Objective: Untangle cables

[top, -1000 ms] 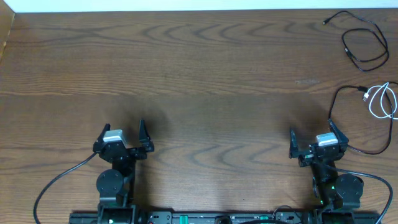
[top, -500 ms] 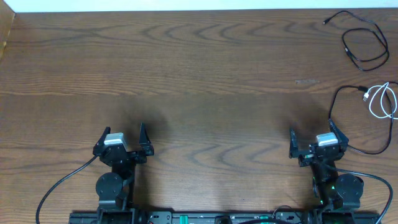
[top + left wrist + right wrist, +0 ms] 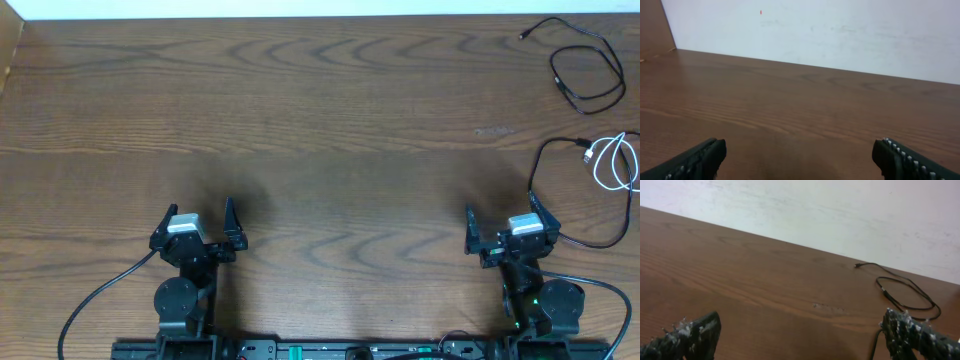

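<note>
Three cables lie at the table's far right. A thin black cable [image 3: 585, 75] forms a loop at the back right corner; it also shows in the right wrist view [image 3: 905, 292]. A short white cable [image 3: 612, 162] is looped at the right edge. A second black cable [image 3: 560, 190] arcs from beside the white one down past my right arm; a bit shows in the right wrist view [image 3: 874, 342]. My left gripper [image 3: 197, 210] is open and empty at the front left; its wrist view [image 3: 800, 155] shows only bare wood. My right gripper [image 3: 500, 215] is open and empty at the front right.
The wooden table [image 3: 320, 130] stretches between the arms and the white back wall [image 3: 815, 30]. Thicker black robot wires [image 3: 95, 295] trail from the grippers toward the front edge.
The left arm has drawn back slightly toward its base. The right arm and cables have not moved.
</note>
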